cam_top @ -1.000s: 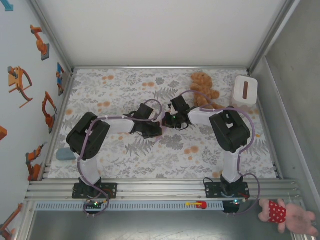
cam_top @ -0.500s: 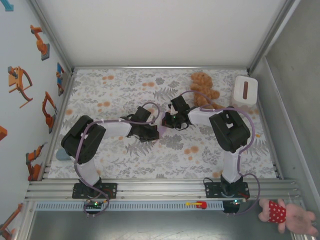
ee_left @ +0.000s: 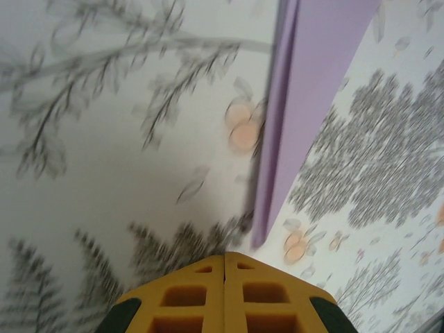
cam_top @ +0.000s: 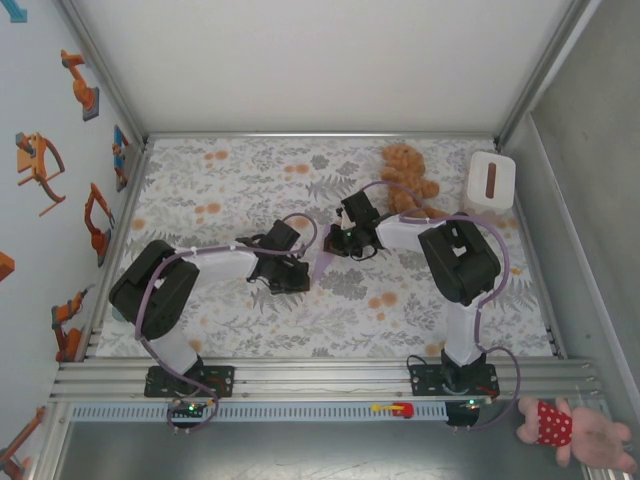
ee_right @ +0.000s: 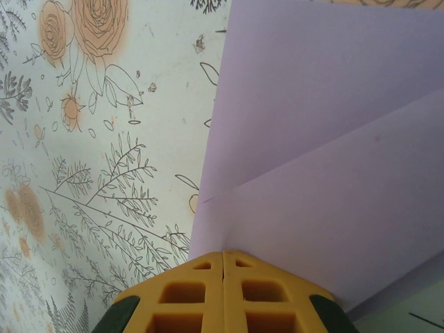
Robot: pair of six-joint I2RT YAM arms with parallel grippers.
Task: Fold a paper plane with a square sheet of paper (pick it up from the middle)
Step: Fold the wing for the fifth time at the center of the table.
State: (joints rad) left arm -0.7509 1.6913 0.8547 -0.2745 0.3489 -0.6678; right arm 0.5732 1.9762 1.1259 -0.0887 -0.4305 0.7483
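Observation:
The lavender paper [ee_right: 326, 159] lies folded on the flowered tablecloth, with one flap layered over another. My right gripper [ee_right: 223, 254] is shut, its yellow tips resting on the paper's near corner, nothing visibly pinched between them. From above, a thin purple sliver of the paper [cam_top: 321, 263] shows between my right gripper [cam_top: 336, 241] and my left gripper [cam_top: 291, 277]. In the left wrist view the paper [ee_left: 305, 90] is a narrow folded strip ending just ahead and right of my left gripper [ee_left: 223, 256], which is shut, empty and apart from it.
A brown teddy bear [cam_top: 405, 176] sits behind the right gripper, and a white box [cam_top: 491, 181] stands at the back right. A grey-blue object [cam_top: 128, 307] lies at the table's left edge. Walls close in the left, back and right sides.
My left gripper has drawn back to the left and toward the near edge, away from the paper, its elbow swinging out left. The right arm has stayed put.

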